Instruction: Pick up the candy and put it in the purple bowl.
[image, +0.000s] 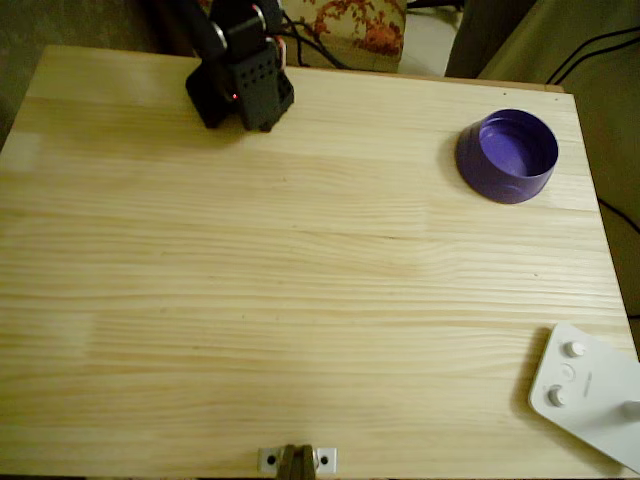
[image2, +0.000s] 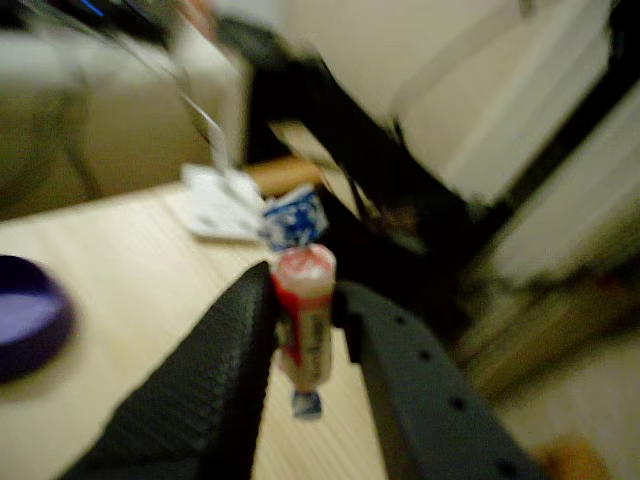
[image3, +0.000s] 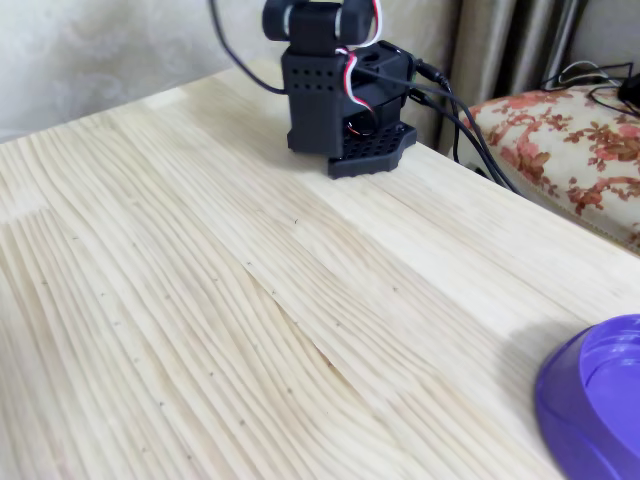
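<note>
Clearly, in the wrist view the jaws (image2: 305, 320) are clenched on the candy (image2: 304, 320), which stands nearly upright between the two black fingers (image2: 215, 370). Its pinkish-orange and white body is pinched at the sides, with one twisted bluish wrapper end (image2: 296, 220) sticking up above the fingers and the other small end poking out below. The picture is blurred, so finer marks on the wrapper cannot be read. The candy hangs above the pale wooden table (image2: 110, 270), not touching it.

At the left edge of the same view lies part of the purple bowl (image2: 30, 315), sitting on the table and well apart from the held candy. Beyond the candy a white flat thing (image2: 215, 205) lies near the far table edge; the blur hides what it is.

From the overhead view, the purple bowl (image: 508, 155) sits upright near the upper right corner of the table (image: 300, 290), and its inside looks bare. A white device with round knobs (image: 590, 395) lies at the lower right corner, well apart from the bowl. The arm's black base (image: 240, 85) stands at the upper edge, left of centre. A small metal bracket (image: 297, 460) is fixed at the middle of the lower edge.

In the fixed view the black base (image3: 340, 100) stands at the far side of the table (image3: 200, 300) with cables running off to the right, towards a flower-patterned cushion (image3: 570, 150). The purple bowl (image3: 590, 410) is cut off by the lower right corner.
</note>
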